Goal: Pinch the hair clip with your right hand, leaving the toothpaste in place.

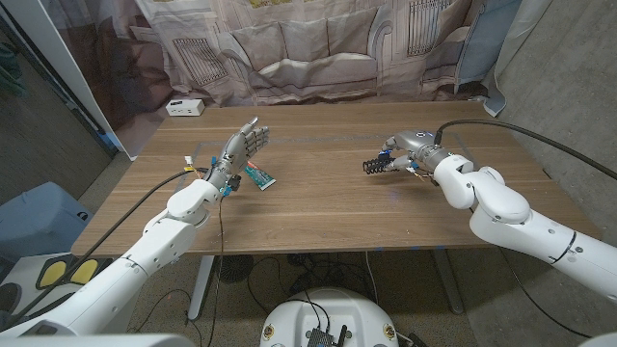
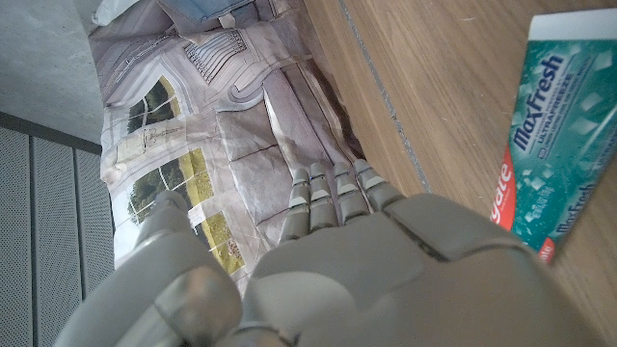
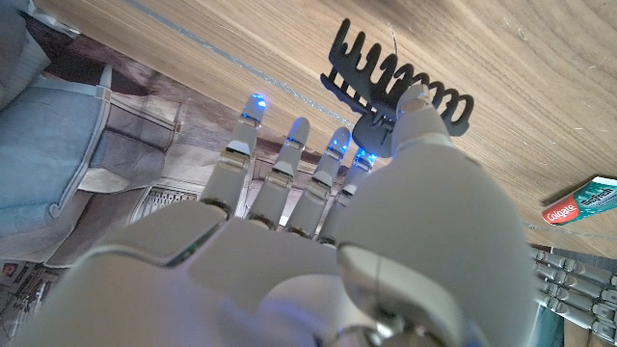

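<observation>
Right hand pinching black hair clip mid-desk, right of centre. We keep pinch firm, lift straight. Left hand empty, fingers spread, beside toothpaste; we leave it untouched.

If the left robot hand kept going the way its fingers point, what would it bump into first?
Probably nothing on the table: the left robot hand points up and away over bare wood, toward the printed curtain. The toothpaste lies beside it.
</observation>
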Robot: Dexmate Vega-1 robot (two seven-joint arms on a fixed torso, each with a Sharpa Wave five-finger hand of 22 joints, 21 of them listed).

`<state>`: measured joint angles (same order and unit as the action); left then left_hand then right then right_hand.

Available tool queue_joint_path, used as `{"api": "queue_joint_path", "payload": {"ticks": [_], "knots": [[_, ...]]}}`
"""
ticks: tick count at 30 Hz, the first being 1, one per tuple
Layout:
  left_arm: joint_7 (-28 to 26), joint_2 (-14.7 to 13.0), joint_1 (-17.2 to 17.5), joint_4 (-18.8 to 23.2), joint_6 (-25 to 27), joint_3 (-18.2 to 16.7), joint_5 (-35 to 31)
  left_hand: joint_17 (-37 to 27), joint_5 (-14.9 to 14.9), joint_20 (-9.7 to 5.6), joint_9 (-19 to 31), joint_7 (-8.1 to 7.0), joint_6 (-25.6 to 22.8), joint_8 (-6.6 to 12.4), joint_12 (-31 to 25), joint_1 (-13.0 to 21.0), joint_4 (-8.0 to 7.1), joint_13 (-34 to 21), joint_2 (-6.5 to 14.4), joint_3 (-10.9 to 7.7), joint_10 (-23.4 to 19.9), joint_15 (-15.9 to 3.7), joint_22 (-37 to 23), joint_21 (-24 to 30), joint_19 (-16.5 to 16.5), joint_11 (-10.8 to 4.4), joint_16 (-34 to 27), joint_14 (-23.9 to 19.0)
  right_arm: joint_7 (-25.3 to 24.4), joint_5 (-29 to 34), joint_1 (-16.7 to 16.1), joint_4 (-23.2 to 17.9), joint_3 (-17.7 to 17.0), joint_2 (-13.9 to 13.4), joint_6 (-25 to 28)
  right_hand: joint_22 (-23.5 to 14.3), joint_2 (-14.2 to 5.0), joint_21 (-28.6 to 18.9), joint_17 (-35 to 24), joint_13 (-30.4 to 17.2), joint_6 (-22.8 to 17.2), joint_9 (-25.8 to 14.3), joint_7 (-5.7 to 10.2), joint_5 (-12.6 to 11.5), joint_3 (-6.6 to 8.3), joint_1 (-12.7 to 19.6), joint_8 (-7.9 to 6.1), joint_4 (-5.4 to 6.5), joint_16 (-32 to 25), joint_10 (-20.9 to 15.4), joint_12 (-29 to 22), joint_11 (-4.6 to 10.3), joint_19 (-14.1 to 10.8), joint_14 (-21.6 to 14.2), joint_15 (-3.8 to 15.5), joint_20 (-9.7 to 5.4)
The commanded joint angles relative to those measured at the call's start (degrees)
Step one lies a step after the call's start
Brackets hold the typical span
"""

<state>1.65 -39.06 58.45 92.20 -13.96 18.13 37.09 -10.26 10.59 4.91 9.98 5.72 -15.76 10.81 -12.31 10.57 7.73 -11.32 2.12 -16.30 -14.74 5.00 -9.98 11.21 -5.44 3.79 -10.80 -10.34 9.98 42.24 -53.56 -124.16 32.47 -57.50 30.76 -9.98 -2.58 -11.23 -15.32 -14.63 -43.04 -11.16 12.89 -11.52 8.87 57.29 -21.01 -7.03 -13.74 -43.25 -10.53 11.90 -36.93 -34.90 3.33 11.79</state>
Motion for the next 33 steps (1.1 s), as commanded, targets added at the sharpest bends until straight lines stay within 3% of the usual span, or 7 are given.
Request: {"api": "queue_joint_path", "payload": {"ticks": [1,21,33], "knots": [[0.0,0.1,-0.1,-0.2,-0.2,0.1,0.0,-0.1,-0.1,0.18,0.3,0.18,-0.4,-0.03,0.1,0.6,-0.18,-0.1,0.3,-0.52,-0.3,-0.01,-0.3,0.0,0.4,-0.19,0.0,0.0,-2.4,-0.6,-1.5,-0.3,-1.0,0.0,-0.1,-0.1,0.18,0.1,-0.1,0.0,1.0,-0.2,-0.19,0.1,-0.27,-0.8,0.66,-0.24,0.4,1.2,0.2,0.02,0.1,0.8,2.54,0.37],[-0.2,0.0,0.4,0.2,-0.2,-0.1,0.2,-0.1,-0.1,0.39,0.3,0.17,-0.3,-0.05,0.1,0.6,-0.18,-0.1,0.3,-0.53,-0.3,-0.02,-0.3,0.0,0.6,-0.17,0.0,0.0,-1.7,-0.2,-1.6,-1.1,-1.0,-0.7,0.4,-0.1,0.49,0.2,0.2,0.5,1.9,-0.1,-0.20,0.1,-0.39,-1.7,1.72,-0.19,0.7,2.6,0.0,0.17,0.3,1.7,2.22,0.45],[-0.3,-0.3,1.0,0.6,-0.6,-0.4,0.2,-0.1,-0.1,0.46,0.3,0.18,-0.3,-0.05,0.1,0.6,-0.18,-0.1,0.3,-0.55,-0.3,-0.10,-0.3,0.0,0.6,-0.19,0.0,0.1,1.4,0.5,-0.8,-1.3,-1.0,-2.0,0.2,-0.1,0.37,0.1,0.1,0.6,1.8,-0.1,-0.21,0.1,-0.49,-2.3,1.99,-0.01,0.5,2.6,-0.3,0.10,0.3,1.8,2.19,0.42]]}}
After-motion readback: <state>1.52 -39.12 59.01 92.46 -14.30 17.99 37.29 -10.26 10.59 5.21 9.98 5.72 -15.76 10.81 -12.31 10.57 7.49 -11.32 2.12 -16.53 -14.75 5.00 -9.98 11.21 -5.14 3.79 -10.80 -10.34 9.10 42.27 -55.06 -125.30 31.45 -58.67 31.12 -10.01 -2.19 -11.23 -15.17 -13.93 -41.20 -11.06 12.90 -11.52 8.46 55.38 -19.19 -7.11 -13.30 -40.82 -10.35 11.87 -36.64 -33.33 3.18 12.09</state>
